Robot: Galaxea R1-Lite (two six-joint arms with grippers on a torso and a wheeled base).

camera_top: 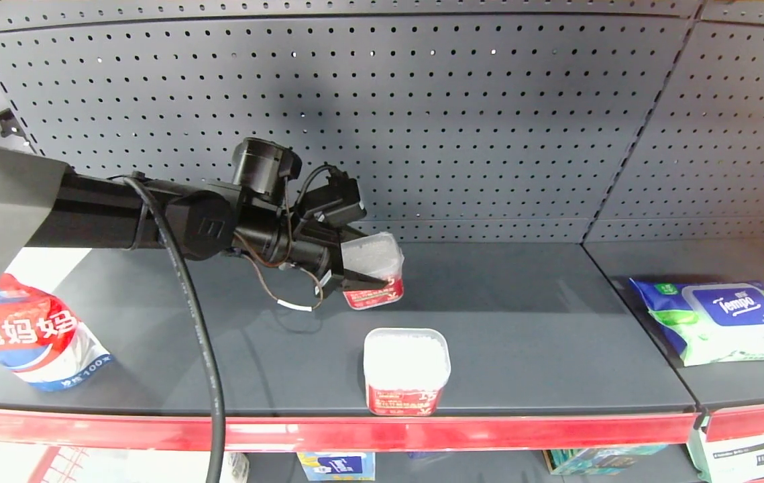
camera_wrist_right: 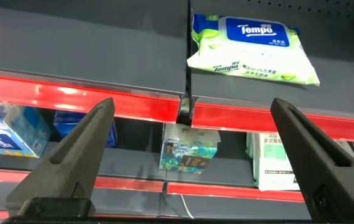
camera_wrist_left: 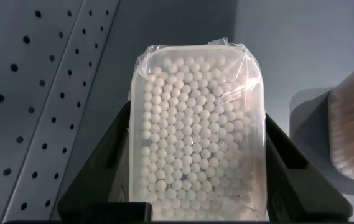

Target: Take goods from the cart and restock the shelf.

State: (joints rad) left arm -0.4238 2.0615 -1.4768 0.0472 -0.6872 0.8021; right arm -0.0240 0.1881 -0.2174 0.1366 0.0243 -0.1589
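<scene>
The left jaws clamp the swab box (camera_top: pixel 373 263), tilted, just above shelf (camera_top: pixel 522 335) behind 2nd box (camera_top: pixel 406 369). Level it, lower flat (don't drop), then let go. The right jaws gape wide, w/o load.

On green-white soft wipes pack (camera_top: pixel 717 322): brand word in wht on blue rounded lbl. On red-blue-white plastic bag (camera_top: pixel 29 339): big wht characters + a number. On red bands of rear clear plastic swab box (camera_top: pixel 382 265) & front clear plastic swab box (camera_top: pixel 406 369): tiny print, unreadable.
</scene>
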